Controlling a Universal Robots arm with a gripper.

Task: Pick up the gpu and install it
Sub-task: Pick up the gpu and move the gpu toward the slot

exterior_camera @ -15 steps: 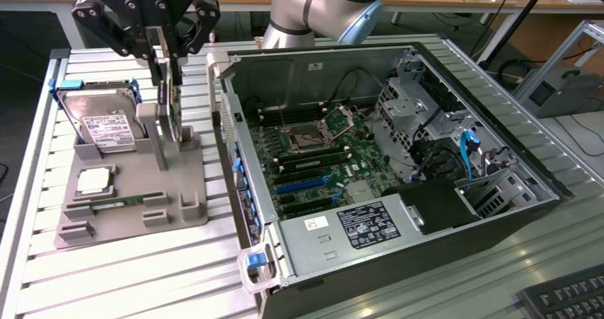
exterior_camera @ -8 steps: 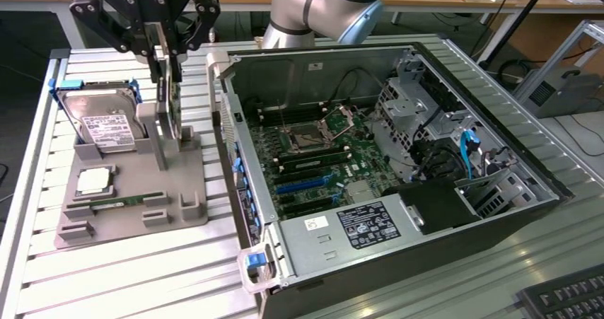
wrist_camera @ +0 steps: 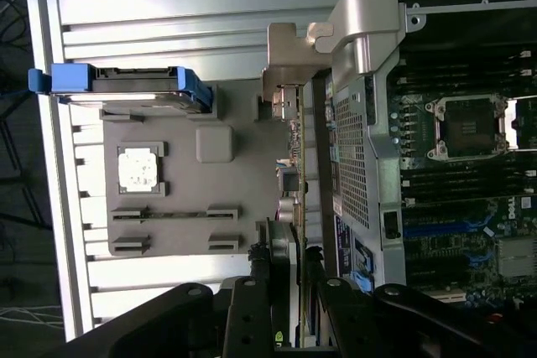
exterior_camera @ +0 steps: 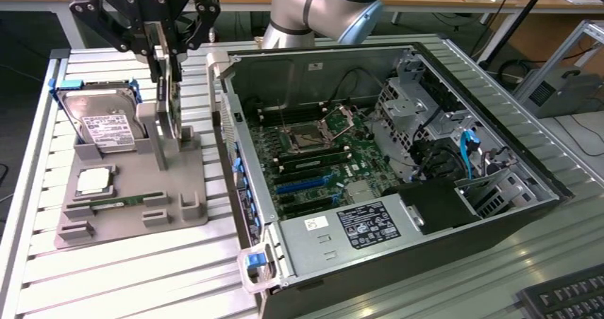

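Observation:
The gpu (exterior_camera: 171, 110), a thin dark card with a silvery end bracket (wrist_camera: 288, 64), stands on edge in a grey holder (exterior_camera: 179, 184) on the exterior view's left, beside the open computer case (exterior_camera: 397, 213). My gripper (exterior_camera: 165, 57) hangs directly over the card, one finger on each side of its upper edge. In the wrist view the card's edge (wrist_camera: 295, 148) runs straight in between the two black fingers (wrist_camera: 262, 295), which press against it on both sides. The gripper (wrist_camera: 294, 278) is closed on the card, which still rests in the holder.
The holder also carries a hard drive (exterior_camera: 109, 124) in a blue frame, a processor (exterior_camera: 95, 181) and a memory stick (exterior_camera: 118, 202). The case lies open with its motherboard (exterior_camera: 312, 156) and blue slots (exterior_camera: 302, 184) exposed. A keyboard (exterior_camera: 566, 298) sits at the near right corner.

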